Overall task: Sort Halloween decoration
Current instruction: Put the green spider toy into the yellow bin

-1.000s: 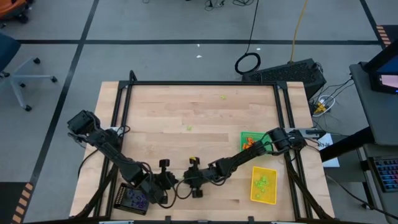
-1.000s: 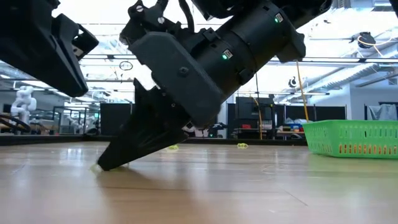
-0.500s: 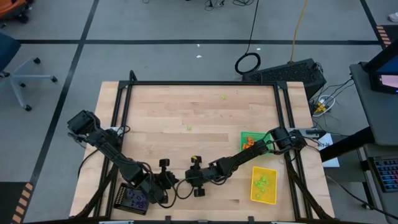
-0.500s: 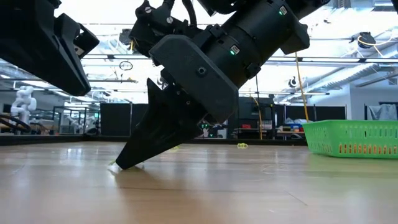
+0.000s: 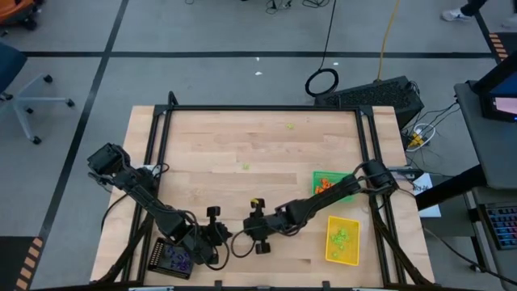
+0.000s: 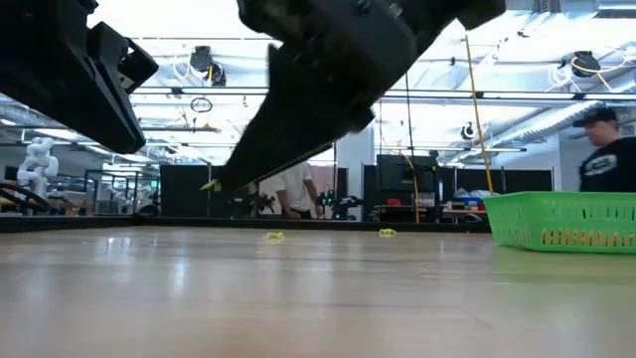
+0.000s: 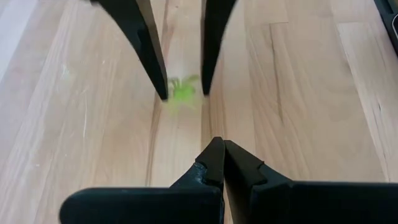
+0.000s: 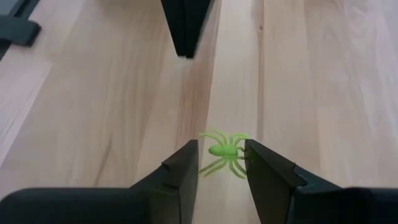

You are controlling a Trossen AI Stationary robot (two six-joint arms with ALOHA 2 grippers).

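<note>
Pinching a lime green spider (image 8: pixel 225 151) between narrowly set fingers (image 8: pixel 183 168), with its legs splayed out past both pads, was the right gripper (image 8: pixel 219 163). Seen in the low view well clear of the tabletop (image 6: pixel 318 298), tips angled downward, a speck of green at the very tip. Placed near the front edge of the table, about mid-width, in the high view. Facing it just beside, tip toward tip, the left gripper (image 7: pixel 217 152), its jaws pressed fully together and carrying nothing. Two more lime green trinkets lay loose on the wood farther back, one (image 5: pixel 245 166) near the table's middle and one (image 5: pixel 291 126) closer to the far edge, well apart from both grippers. Off on the right side stood a green tray (image 5: pixel 317 175) with orange trinkets (image 5: pixel 323 185) inside, and just in front of that a yellow tray (image 5: pixel 331 220) with lime green trinkets (image 5: pixel 341 238). At the front left corner, beneath the left arm, sat a black tray (image 5: pixel 157 252) with purple trinkets (image 5: pixel 176 259). Beyond the table, in the low view, stood one person (image 6: pixel 606 159) at the right and another (image 6: pixel 294 189) behind the raised gripper.
</note>
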